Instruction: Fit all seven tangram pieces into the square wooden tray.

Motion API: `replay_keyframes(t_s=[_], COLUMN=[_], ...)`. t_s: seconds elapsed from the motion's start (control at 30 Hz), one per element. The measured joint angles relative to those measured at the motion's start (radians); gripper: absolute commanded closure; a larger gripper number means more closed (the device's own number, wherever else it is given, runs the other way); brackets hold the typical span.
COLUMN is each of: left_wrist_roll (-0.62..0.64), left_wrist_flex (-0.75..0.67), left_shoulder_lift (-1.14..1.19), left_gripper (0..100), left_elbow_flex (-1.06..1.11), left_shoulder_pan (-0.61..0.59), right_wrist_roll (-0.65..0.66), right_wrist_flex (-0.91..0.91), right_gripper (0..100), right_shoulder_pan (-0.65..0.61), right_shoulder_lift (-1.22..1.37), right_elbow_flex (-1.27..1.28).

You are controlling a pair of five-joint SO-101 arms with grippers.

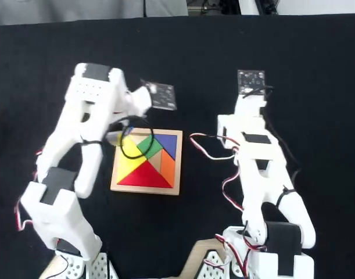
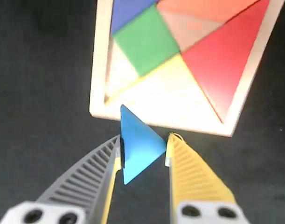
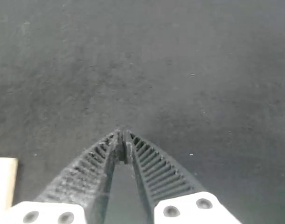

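Note:
The square wooden tray (image 1: pixel 175 164) lies between the two arms and holds red, yellow, green, blue, orange and tan pieces. In the left wrist view the tray (image 2: pixel 99 60) has one bare triangular gap (image 2: pixel 120 71) beside the green square (image 2: pixel 147 39). My left gripper (image 2: pixel 143 145) is shut on a light blue triangle (image 2: pixel 138 143), held just outside the tray's rim near that gap. My left arm (image 1: pixel 90 125) leans over the tray's left edge. My right gripper (image 3: pixel 122 138) is shut with nothing in it, over bare black cloth; the right arm (image 1: pixel 255 145) stands to the tray's right.
A black cloth (image 1: pixel 223 52) covers the table. Red and white cables (image 1: pixel 207 152) loop from the right arm towards the tray's right side. A corner of the tray (image 3: pixel 3 186) shows at the edge of the right wrist view.

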Motion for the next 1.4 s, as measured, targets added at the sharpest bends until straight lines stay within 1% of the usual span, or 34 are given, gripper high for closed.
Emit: replay_keyframes(t_s=[0.1, 0.23, 0.57, 0.63, 0.73, 0.8, 1.0, 1.4], left_wrist_roll=[-0.008, -0.011, -0.017, -0.017, -0.017, -0.017, -0.017, -0.017], left_wrist_flex=[-0.080, -0.160, -0.176, -0.176, -0.180, -0.207, -0.233, -0.235], left_shoulder_lift=[0.044, 0.112, 0.163, 0.164, 0.164, 0.164, 0.164, 0.184], left_gripper=[89, 89, 89, 86, 78, 75, 74, 74], left_elbow_flex=[0.018, 0.020, 0.020, 0.020, 0.020, 0.020, 0.020, 0.020], left_shoulder_pan=[0.044, 0.052, 0.054, 0.054, 0.055, 0.055, 0.055, 0.055], right_wrist_roll=[0.000, 0.000, 0.000, 0.000, 0.000, 0.000, 0.000, 0.000], right_wrist_flex=[-0.003, -0.003, -0.003, -0.003, -0.003, -0.003, -0.003, -0.003], right_gripper=[98.6, 98.6, 98.6, 98.6, 98.6, 98.6, 98.6, 98.6], right_shoulder_pan=[0.021, 0.026, 0.031, 0.032, 0.032, 0.032, 0.032, 0.032], right_shoulder_lift=[0.000, 0.000, 0.000, 0.000, 0.000, 0.000, 0.000, 0.000], right_elbow_flex=[0.000, 0.000, 0.000, 0.000, 0.000, 0.000, 0.000, 0.000])
